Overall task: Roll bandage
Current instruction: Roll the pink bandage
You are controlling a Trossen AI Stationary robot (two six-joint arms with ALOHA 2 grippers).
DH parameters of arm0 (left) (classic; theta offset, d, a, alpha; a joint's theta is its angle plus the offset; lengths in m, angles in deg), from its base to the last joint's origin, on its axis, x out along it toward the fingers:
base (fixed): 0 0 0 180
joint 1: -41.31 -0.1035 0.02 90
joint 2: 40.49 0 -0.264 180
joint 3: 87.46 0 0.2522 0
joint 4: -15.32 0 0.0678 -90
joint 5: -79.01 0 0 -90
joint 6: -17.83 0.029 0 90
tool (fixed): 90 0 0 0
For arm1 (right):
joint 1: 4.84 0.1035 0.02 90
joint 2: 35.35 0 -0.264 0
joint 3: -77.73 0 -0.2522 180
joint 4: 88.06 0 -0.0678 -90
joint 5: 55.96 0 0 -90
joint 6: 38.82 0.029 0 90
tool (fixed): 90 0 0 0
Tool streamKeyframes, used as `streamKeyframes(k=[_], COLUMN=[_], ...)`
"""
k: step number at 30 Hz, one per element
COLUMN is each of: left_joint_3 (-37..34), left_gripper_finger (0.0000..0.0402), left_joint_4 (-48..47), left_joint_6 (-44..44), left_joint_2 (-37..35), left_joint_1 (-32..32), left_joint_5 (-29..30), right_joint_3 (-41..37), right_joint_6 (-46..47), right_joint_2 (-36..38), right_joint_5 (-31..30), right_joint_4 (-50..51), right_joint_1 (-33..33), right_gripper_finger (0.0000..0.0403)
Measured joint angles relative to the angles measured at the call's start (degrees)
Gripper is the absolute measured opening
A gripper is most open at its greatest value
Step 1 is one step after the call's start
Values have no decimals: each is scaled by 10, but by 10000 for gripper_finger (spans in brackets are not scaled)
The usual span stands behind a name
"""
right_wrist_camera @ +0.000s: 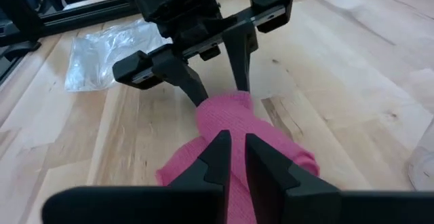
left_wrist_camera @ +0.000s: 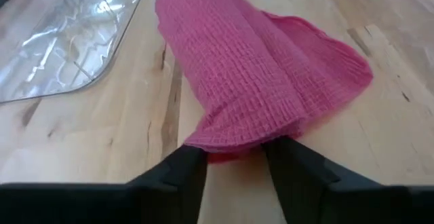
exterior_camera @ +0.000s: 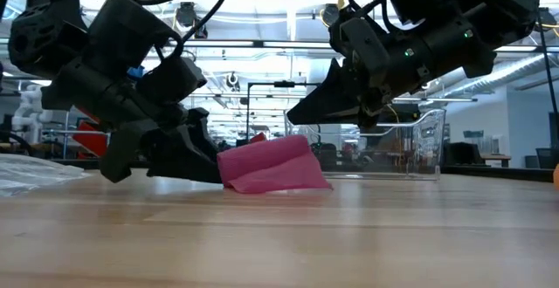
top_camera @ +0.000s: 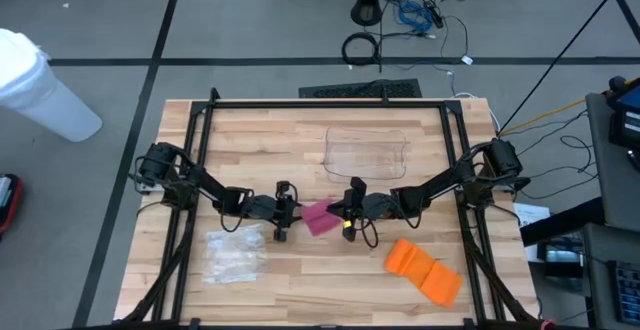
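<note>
Centrally on the wooden worktop (top_camera: 300, 140), seen from above, lies the pink bandage (top_camera: 320, 217), a short crumpled strip of waffle-textured gauze, with both arms reaching in toward it. The left claw (top_camera: 284, 213) sits just at the bandage's 9 o'clock side and the right claw (top_camera: 349, 213) just at its 3 o'clock side, so the cloth lies between the two.

From the left wrist camera, the left claw (left_wrist_camera: 234, 157) has its two dark fingers well parted, at the near folded end of the bandage (left_wrist_camera: 254, 75); the cloth bulges up between them and spreads away over the wood. From the right wrist camera, the right claw (right_wrist_camera: 234, 153) is nearly closed, its fingers above the opposite end of the bandage (right_wrist_camera: 237, 125), with the left claw (right_wrist_camera: 213, 81) visible straight across, touching the far edge.

At table height, the bandage (exterior_camera: 271, 166) rests on the wood as a low hump, its left end under the left claw (exterior_camera: 196, 157), while the right claw (exterior_camera: 301, 113) hangs at an angle above its right end.

A clear plastic tray (top_camera: 367, 152) stands near 12 o'clock of the bandage, a clear plastic bag (top_camera: 235, 253) near 8 o'clock, and an orange folded cloth (top_camera: 425, 269) near 4 o'clock, all well apart from it.
</note>
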Motion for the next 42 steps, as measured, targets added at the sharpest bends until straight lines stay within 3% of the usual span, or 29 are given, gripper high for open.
streamKeyframes(k=[27, 31, 38, 42], left_joint_3=[0, 0, 0, 0], left_gripper_finger=[165, 130, 19, 8], left_joint_4=[10, -2, -46, -59], left_joint_6=[-15, -15, -10, -9], left_joint_2=[-8, -28, -45, -45], left_joint_1=[2, 2, 2, 2], left_joint_5=[1, -7, -12, -15], right_joint_3=[0, 0, 0, 0], right_joint_6=[30, 30, 29, 30], right_joint_2=[0, 0, 0, 0], right_joint_5=[-1, -1, -1, -1], right_joint_4=[40, 42, 42, 42], right_joint_1=[1, 1, 1, 1], right_gripper_finger=[32, 23, 20, 20])
